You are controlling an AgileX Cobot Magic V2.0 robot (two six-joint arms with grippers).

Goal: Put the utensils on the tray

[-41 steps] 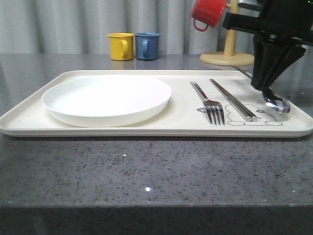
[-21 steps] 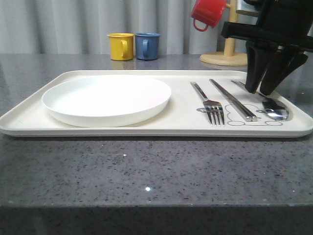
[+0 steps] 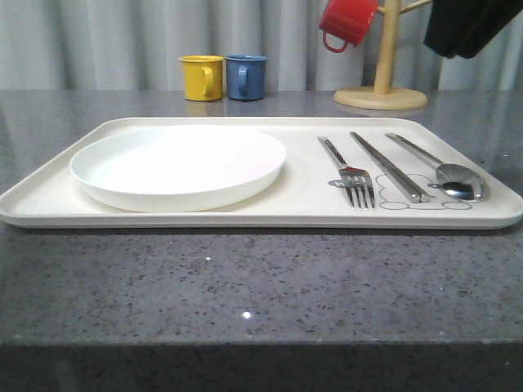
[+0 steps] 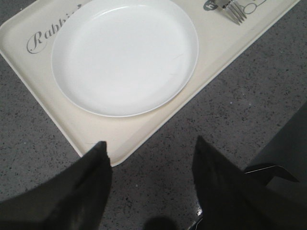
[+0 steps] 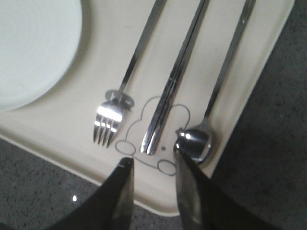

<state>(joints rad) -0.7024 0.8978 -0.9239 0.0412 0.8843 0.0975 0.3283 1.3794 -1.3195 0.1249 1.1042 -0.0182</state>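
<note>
1. We see the tray [image 3: 304, 209] lying flat on the speckled grey surface [image 3: 245, 286], its long side facing us.
2. The white plate [image 3: 178, 166] sits on the tray toward 9 o'clock, clear of the cutlery.
3. Toward 3 o'clock lie three utensils side by side, not touching: the fork [image 3: 349, 175], then the chopsticks [image 3: 391, 167], then the spoon [image 3: 452, 172] nearest the tray's 3 o'clock rim (its bowl rests at the rabbit drawing).
4. All three handles point toward 12 o'clock; the tines, chopstick tips and spoon bowl point toward 6.
5. The right pincer [image 5: 152, 191] hangs above the tray's 3 o'clock end, its jaws parted and holding nothing, one finger overlapping the spoon bowl in the right wrist view.
6. The left pincer [image 4: 149, 184] hovers over the surface just off the tray's corner by the plate, jaws spread wide and empty.
7. At 12 o'clock, behind the tray, stand a yellow mug [image 3: 201, 77] and a blue mug [image 3: 246, 76], touching; a red mug [image 3: 348, 23] hangs on a wooden stand [image 3: 381, 91].
</note>
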